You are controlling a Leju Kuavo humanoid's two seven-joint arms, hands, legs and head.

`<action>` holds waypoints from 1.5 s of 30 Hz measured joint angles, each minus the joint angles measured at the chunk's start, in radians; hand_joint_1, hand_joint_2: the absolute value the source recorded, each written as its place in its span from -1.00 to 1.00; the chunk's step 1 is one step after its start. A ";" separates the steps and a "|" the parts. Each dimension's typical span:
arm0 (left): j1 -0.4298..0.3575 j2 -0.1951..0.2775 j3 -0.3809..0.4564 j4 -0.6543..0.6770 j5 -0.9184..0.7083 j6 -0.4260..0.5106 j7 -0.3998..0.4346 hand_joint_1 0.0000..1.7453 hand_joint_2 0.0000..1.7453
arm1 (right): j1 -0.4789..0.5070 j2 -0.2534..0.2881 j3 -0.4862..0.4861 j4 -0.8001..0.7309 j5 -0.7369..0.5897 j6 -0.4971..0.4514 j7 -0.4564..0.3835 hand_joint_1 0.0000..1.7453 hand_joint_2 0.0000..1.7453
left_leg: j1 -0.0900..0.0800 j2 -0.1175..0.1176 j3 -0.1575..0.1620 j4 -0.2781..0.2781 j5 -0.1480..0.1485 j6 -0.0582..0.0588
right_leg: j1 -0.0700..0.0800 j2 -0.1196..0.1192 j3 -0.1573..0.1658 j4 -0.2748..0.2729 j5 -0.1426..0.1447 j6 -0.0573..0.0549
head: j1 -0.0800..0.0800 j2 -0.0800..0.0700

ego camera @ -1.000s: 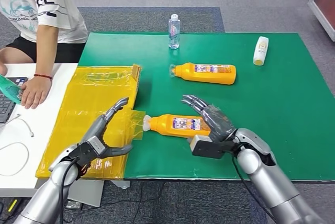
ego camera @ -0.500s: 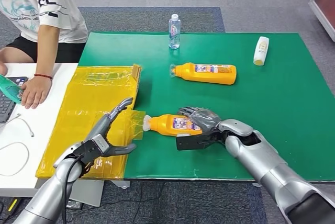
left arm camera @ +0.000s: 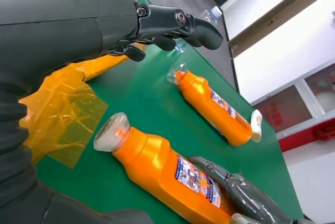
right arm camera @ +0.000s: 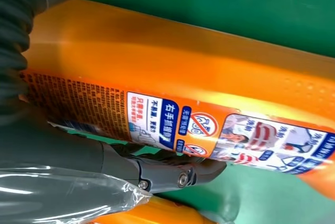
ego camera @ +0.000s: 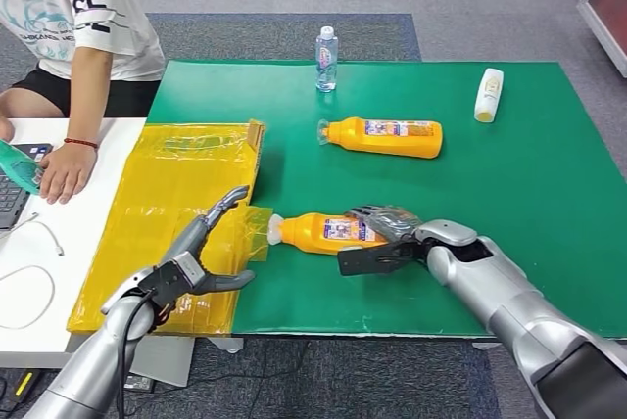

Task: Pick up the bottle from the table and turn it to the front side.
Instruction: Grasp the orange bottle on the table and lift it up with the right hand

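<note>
Lying on its side on the green tabletop, the near orange bottle points its pale cap toward the yellow plastic sheet, with its label facing up. The right robot hand is at the bottle's base end: its dark fingers lie over the top of the bottle and its thumb reaches along the near side, but the fingers are still open around the bottle's rear part. In the right wrist view the label fills much of the picture, with one dark finger pressed close against the orange body. The bottle itself still lies flat on the green surface.

The left robot hand hangs over the yellow sheet, near the bottle's cap yet apart from it, its fingers spread wide and holding nothing. The left wrist view shows its fingers stretched out above the green surface.

A second orange bottle lies on its side farther back, well apart from the first. Beyond it a small clear water bottle stands upright at the far edge, and a small white bottle lies off to the right. At the far left a person in a white shirt sits with a hand resting on a white table.
</note>
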 joint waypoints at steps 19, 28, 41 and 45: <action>-0.032 0.000 -0.015 0.015 0.000 -0.004 0.003 -1.00 1.00 | -0.004 0.006 0.018 0.021 -0.059 -0.019 0.009 1.00 1.00 | 0.000 0.000 0.000 0.000 0.000 0.000 | 0.000 0.000 0.000 0.000 0.000 0.000 | 0.000 0.000; -0.004 0.010 -0.014 0.013 0.001 0.006 -0.001 -1.00 1.00 | 0.030 -0.038 -0.013 0.012 -0.133 -0.073 -0.026 1.00 1.00 | 0.000 -0.001 0.000 0.000 0.000 0.001 | 0.000 -0.001 0.001 0.000 0.000 0.001 | 0.000 0.000; 0.107 0.043 0.006 -0.078 0.002 0.008 -0.020 -1.00 1.00 | 0.371 -0.125 -0.482 -0.249 -0.472 -0.091 -0.215 1.00 1.00 | 0.000 -0.004 0.000 0.000 -0.002 0.002 | 0.000 -0.004 0.002 -0.001 -0.002 0.003 | 0.000 0.000; 0.138 0.054 0.019 -0.101 0.030 -0.020 -0.039 -1.00 1.00 | 0.483 -0.119 -0.647 -0.373 -0.575 -0.004 -0.265 1.00 1.00 | 0.000 -0.004 -0.002 0.000 -0.002 0.001 | 0.000 -0.004 0.001 -0.001 -0.003 0.002 | 0.000 0.000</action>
